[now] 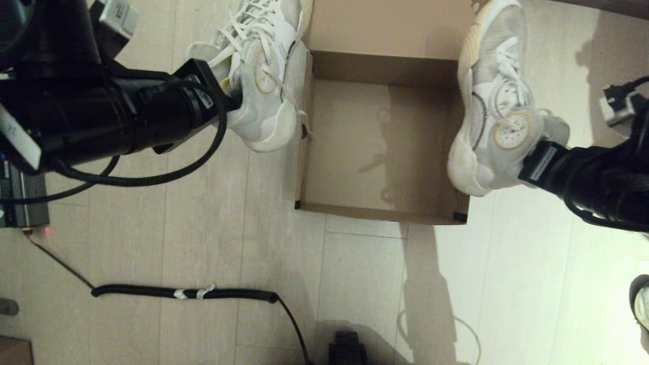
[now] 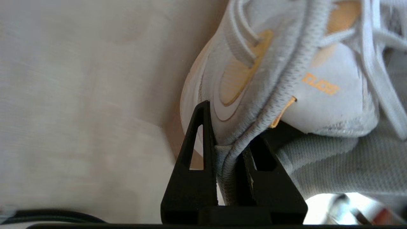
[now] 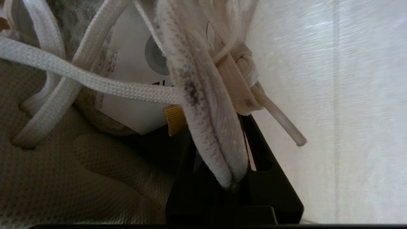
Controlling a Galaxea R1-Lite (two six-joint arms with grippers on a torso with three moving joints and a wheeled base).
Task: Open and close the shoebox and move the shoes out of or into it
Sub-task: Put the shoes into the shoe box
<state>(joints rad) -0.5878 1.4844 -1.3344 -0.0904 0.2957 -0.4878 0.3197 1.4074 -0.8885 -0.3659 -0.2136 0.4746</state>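
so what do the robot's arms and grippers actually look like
Both arms are thick black cylinders with looping black cables and white labels. The left gripper and right gripper each have matte black wedge-shaped fingers; the left's outer finger has a triangular cut-out. A small silver camera box sits on the right wrist.

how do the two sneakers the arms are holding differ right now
The left sneaker hangs beside the shoebox on its left; the right sneaker overlaps the box's right wall. The left gripper pinches the left sneaker's collar; the right gripper pinches the right sneaker near its laces. Both are white mesh with yellow accents, outside the open, empty box.
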